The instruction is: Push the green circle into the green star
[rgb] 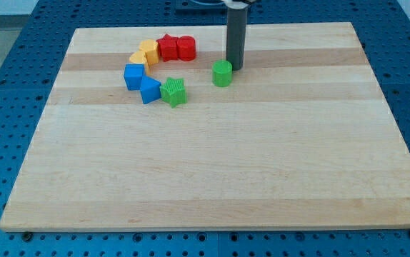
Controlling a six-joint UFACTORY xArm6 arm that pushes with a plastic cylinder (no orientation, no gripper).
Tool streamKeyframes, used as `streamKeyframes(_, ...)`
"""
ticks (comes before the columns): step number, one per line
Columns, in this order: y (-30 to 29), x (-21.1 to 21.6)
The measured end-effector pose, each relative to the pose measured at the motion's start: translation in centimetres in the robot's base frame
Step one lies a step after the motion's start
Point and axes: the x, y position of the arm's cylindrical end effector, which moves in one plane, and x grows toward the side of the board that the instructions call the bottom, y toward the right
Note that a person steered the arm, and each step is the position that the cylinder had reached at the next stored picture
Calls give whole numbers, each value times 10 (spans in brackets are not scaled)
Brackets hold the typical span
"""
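The green circle (222,73) stands on the wooden board (212,171) near the view's top centre. The green star (174,92) lies to its left and a little lower, a short gap away. My tip (234,68) is just to the right of the green circle and slightly above it in the view, touching or nearly touching it. The rod rises straight up out of the view's top.
A curved row of blocks runs from left of the green star up to above it: a blue triangle-like block (149,90), a blue cube (134,76), two yellow blocks (138,58) (148,50), a red star (168,48) and a red cylinder (186,48).
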Motion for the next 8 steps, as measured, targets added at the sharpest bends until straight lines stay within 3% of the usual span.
streamKeyframes(2, -30, 35)
streamKeyframes(5, 11, 73)
streamKeyframes(8, -41, 72)
